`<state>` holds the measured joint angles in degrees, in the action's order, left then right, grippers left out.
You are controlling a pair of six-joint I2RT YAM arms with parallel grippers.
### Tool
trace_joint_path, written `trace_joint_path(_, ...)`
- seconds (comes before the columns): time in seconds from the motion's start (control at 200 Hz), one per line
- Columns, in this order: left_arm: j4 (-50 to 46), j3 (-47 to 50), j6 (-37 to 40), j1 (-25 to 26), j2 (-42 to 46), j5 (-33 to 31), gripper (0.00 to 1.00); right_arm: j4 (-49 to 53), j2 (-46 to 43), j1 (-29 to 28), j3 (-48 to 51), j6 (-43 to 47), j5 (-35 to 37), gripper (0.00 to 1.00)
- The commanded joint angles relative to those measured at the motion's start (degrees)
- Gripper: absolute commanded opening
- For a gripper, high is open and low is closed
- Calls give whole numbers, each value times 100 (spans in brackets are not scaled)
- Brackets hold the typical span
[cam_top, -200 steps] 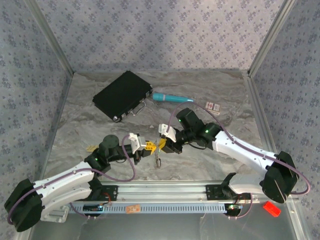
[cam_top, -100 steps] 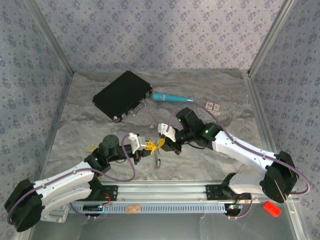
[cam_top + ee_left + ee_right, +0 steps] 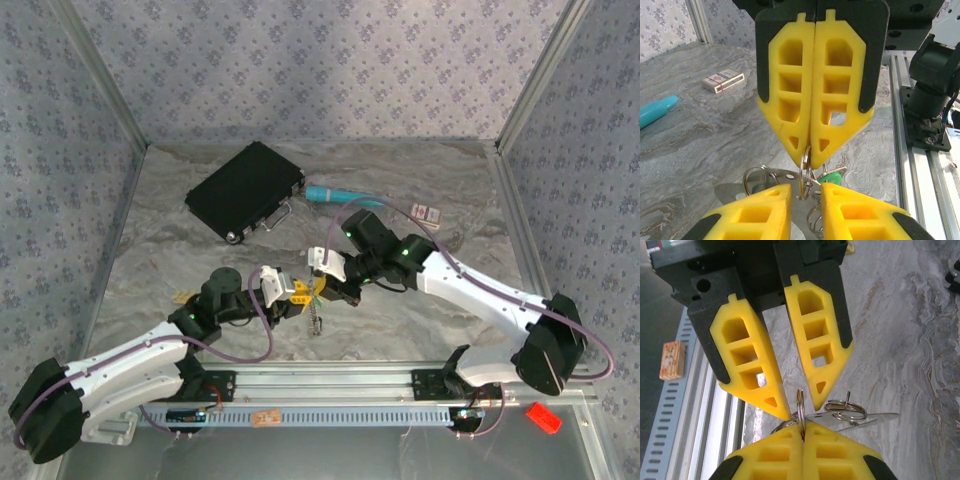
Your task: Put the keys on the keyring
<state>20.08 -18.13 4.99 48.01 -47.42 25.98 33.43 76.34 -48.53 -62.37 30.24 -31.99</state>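
The keyring [image 3: 806, 169] is a thin silvery loop held on edge between the two grippers above the table. My right gripper [image 3: 802, 432] is shut on the keyring [image 3: 800, 407]; in the left wrist view its yellow fingers [image 3: 790, 100] pinch the loop from above. My left gripper [image 3: 806, 194] faces it with its jaws a little apart, one on each side of the loop, not pressing it. A green-headed key [image 3: 833, 176] hangs behind the loop, beside a flat metal tag [image 3: 767, 181] with small rings. From above, both grippers [image 3: 300, 292] [image 3: 326, 288] meet at the table's middle front, a short chain [image 3: 316, 318] dangling below.
A black case [image 3: 245, 190], a teal pen [image 3: 343, 196] and a small box [image 3: 426, 212] lie at the back. A small yellowish thing [image 3: 183, 296] lies left of the left arm. The metal rail [image 3: 330, 380] runs along the near edge.
My left gripper's jaws have come apart from the loop. The right gripper closed and stays shut on it, and the right wrist has shifted slightly to the left.
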Motion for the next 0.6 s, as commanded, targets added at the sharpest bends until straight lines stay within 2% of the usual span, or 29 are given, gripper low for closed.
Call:
trace_joint_path(0.0,-113,-228,143,-10,-21,88,19,827,190,-133,-400,502,296,0)
trace_joint_path(0.265,-74,-255,182,-4,-118,304,0,1117,398,-345,-812,690,444,0)
trace_joint_path(0.325,-32,-253,182,-7,-137,350,0,911,297,-311,-735,536,366,0)
trace_joint_path(0.42,192,-165,113,-9,-116,351,0,307,-34,-129,-275,147,187,28)
trace_joint_path(0.5,597,-21,-22,-10,-110,338,0,-436,-343,89,184,-244,-125,35)
trace_joint_path(0.595,1077,114,-187,-11,-145,347,0,-1044,-520,267,619,-660,-427,36)
